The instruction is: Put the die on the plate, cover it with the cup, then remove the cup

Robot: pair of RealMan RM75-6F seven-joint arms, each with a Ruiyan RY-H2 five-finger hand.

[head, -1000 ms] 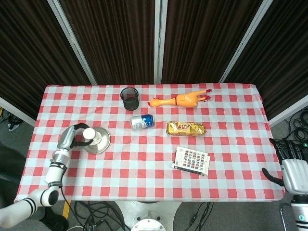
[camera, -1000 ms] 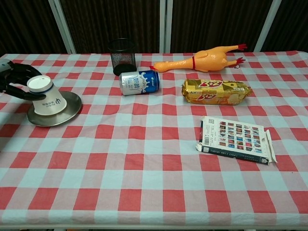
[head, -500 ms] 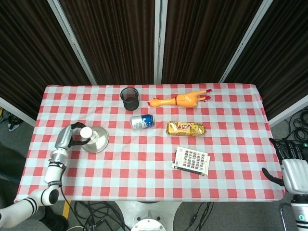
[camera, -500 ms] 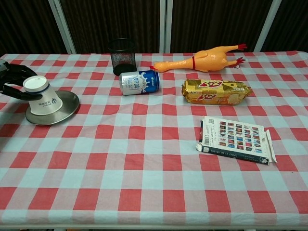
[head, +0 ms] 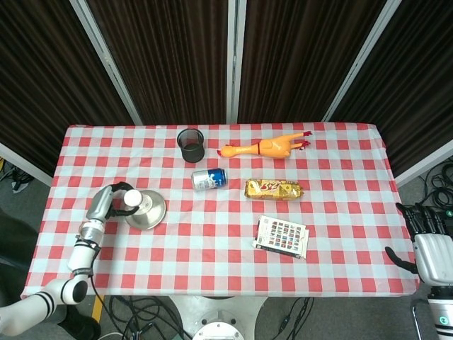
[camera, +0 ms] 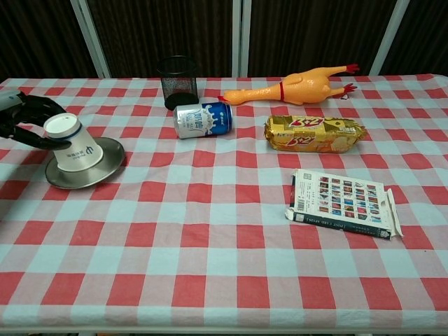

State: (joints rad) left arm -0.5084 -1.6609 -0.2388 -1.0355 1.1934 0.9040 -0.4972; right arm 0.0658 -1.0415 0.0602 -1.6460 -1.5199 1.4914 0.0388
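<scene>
Cup (camera: 75,147) sitting inverted on plate (camera: 108,168), tilting slightly toward my left hand (camera: 24,115); die not showing, I'm judging it hidden under cup. Left hand wrapping cup from its left side, fingers curling round upper part near base. Cup axis near upright, so I'm planning lift straight up, then away leftward. Left arm (head: 79,251) reaching up along bench edge. Right hand (head: 423,230) hanging well apart off right bench edge, holding nothing, fingers looking spread
</scene>
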